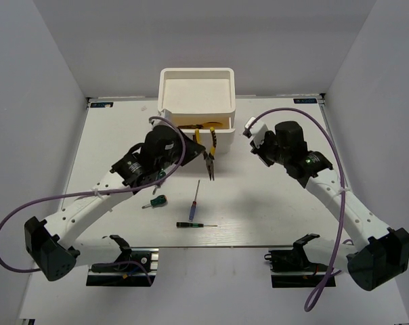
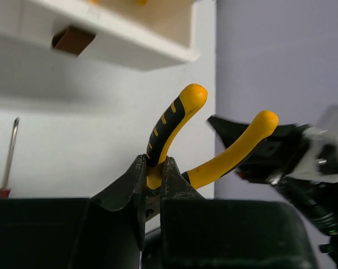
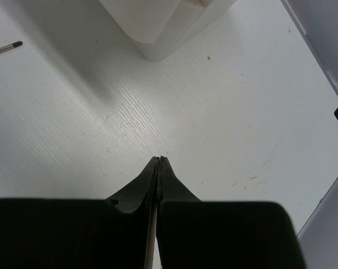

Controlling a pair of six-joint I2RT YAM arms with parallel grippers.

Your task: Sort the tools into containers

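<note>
Status: left gripper is clamped on one handle of the yellow pliers, low near the pivot, with the second handle splayed free. The pliers look lifted off the table, just in front of the white organizer, handles toward it and nose pointing back at the arm bases. The right gripper is pinched closed on nothing, over bare table to the right of the organizer. My read: the step is dropping the pliers into the pulled-out drawer with the brown tab; something yellow already shows inside. Go in high enough that the free handle clears the drawer lip. Get the whole tool over the opening before release, since a one-handle hold can swivel. The green screwdriver, red-blue screwdriver and thin black screwdriver lie nearer the bases, the last two almost touching.
</note>
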